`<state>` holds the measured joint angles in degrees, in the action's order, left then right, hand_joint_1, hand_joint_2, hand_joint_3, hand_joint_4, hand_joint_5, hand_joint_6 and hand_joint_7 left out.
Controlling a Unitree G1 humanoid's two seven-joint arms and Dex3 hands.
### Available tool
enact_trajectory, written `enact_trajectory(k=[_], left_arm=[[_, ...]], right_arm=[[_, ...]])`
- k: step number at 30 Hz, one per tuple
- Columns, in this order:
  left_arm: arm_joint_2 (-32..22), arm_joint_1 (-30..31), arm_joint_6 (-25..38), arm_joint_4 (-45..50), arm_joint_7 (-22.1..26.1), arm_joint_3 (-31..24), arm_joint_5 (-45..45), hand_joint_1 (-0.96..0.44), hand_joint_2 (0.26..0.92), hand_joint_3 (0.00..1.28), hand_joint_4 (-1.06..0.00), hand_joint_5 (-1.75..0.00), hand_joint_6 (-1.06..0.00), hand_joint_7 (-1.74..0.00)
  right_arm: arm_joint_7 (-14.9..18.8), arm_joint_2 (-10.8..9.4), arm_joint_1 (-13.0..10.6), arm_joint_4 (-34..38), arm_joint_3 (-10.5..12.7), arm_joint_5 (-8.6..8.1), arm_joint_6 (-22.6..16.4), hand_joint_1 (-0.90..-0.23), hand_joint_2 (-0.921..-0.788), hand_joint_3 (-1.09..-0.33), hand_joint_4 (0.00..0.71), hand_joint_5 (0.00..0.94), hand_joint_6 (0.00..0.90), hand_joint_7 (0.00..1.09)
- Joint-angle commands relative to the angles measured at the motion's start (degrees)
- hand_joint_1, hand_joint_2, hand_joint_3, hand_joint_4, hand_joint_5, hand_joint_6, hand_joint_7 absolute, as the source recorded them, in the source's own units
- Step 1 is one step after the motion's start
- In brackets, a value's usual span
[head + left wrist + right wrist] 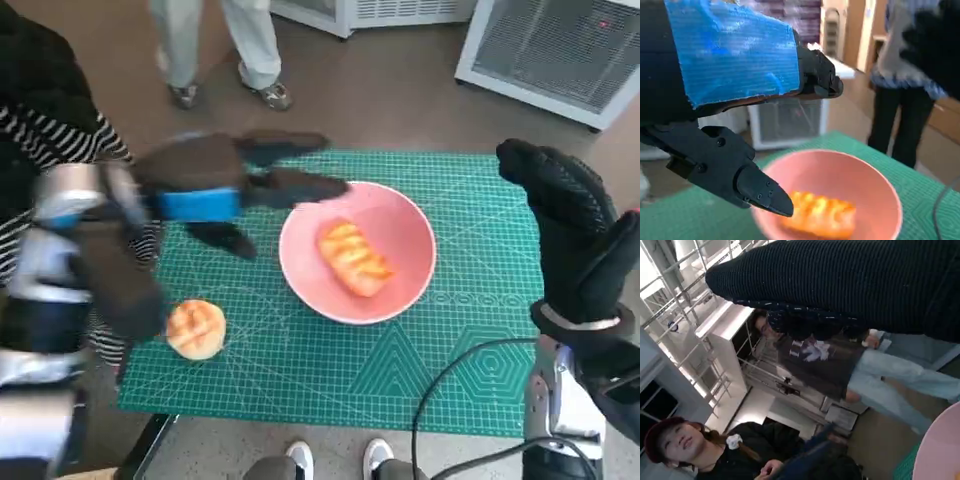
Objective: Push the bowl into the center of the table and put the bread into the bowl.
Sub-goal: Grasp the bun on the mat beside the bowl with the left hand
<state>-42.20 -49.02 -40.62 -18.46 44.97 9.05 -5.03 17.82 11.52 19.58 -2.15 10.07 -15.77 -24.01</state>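
Green cutting mat [400, 370], round bun [196, 328] on it, black cable [455, 390], person's shoes [270, 95] beyond.

bright, even daylight; left hand [215, 185] motion-blurred.

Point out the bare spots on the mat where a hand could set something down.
Bare mat lies along the near edge, between the bowl and the cable, and right of the bowl up to the right hand. The left side is crowded: the left hand hovers there, above the round bun.
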Motion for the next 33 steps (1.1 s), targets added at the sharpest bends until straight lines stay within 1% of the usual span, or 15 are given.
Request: enact_trajectory(k=[1, 9, 15, 22, 25, 33], left_arm=[[-5.2, 5.7, 1.4, 5.9, 3.5, -2.5, 3.9, -0.46, 0.773, 0.01, -0.15, -0.01, -0.32, -0.05], [-11.2, 14.5, 4.8, 12.3, 6.2, -6.2, 5.8, -0.49, 0.787, 0.01, -0.14, 0.0, -0.31, -0.04], [-13.8, 20.3, 6.2, 14.3, 7.0, -8.8, 6.3, -0.5, 0.793, 0.01, -0.14, 0.0, -0.32, -0.04], [-14.4, 25.4, 7.1, 13.8, 7.7, -10.5, 8.0, -0.49, 0.795, 0.01, -0.16, -0.01, -0.33, -0.04], [-14.2, 27.2, 8.3, 13.3, 8.0, -10.2, 7.8, -0.49, 0.794, 0.01, -0.17, -0.01, -0.33, -0.03], [-13.1, 29.7, 10.5, 11.9, 8.0, -8.5, 5.8, -0.47, 0.79, 0.0, -0.17, -0.01, -0.33, -0.03]], right_arm=[[1.0, 0.4, 0.0, 1.3, -0.2, -0.64, 0.9, -0.684, -0.921, -0.687, 0.186, 0.002, 0.093, 0.44], [1.8, 0.2, 0.8, 2.4, -0.5, -1.01, 0.7, -0.686, -0.921, -0.688, 0.185, 0.001, 0.095, 0.44], [2.8, 0.2, 1.5, 3.4, -0.5, -1.51, 0.4, -0.685, -0.921, -0.688, 0.184, 0.001, 0.097, 0.44], [3.6, 0.5, 2.0, 4.0, -0.2, -2.12, 0.4, -0.685, -0.921, -0.687, 0.185, 0.001, 0.1, 0.43], [3.9, 0.6, 2.0, 4.0, -0.1, -2.38, 0.4, -0.686, -0.921, -0.687, 0.185, 0.001, 0.103, 0.43], [4.4, 0.8, 1.8, 4.0, 0.1, -2.65, 0.4, -0.688, -0.921, -0.69, 0.185, 0.001, 0.106, 0.43]])
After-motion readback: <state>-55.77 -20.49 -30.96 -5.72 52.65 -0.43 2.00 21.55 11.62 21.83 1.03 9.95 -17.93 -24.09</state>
